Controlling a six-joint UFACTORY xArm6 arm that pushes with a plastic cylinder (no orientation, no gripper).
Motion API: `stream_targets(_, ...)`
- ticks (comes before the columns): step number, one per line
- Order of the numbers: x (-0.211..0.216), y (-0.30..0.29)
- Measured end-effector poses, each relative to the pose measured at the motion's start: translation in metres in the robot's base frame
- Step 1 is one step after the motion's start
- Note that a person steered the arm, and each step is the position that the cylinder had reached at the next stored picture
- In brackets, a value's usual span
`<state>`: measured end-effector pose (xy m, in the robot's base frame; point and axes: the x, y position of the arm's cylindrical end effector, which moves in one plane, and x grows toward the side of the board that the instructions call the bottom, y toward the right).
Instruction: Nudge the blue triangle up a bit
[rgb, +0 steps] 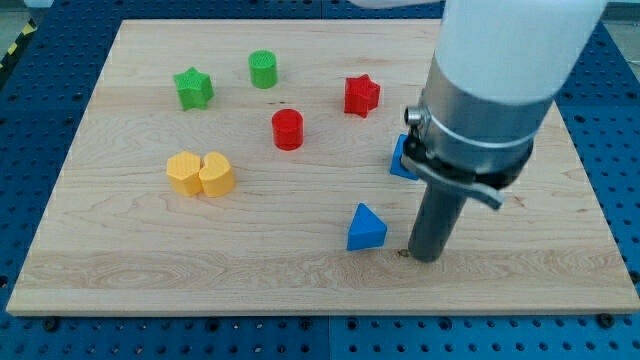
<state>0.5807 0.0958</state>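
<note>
The blue triangle (366, 228) lies on the wooden board (150, 260), right of the middle and toward the view's bottom. My tip (425, 258) rests on the board just to the triangle's right and slightly below it, a small gap apart. The rod and the arm's wide grey and white body rise above it toward the view's top right. A second blue block (401, 160) sits above the triangle and is mostly hidden behind the arm.
A red star (361, 95) and a red cylinder (287, 129) lie above the triangle. A green star (193, 88) and a green cylinder (262, 69) are at the top left. Two yellow blocks (200, 174) touch each other at the left.
</note>
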Motion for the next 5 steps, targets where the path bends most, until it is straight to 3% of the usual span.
stream_targets(3, 0.01, -0.036)
stream_targets(5, -0.014, -0.051)
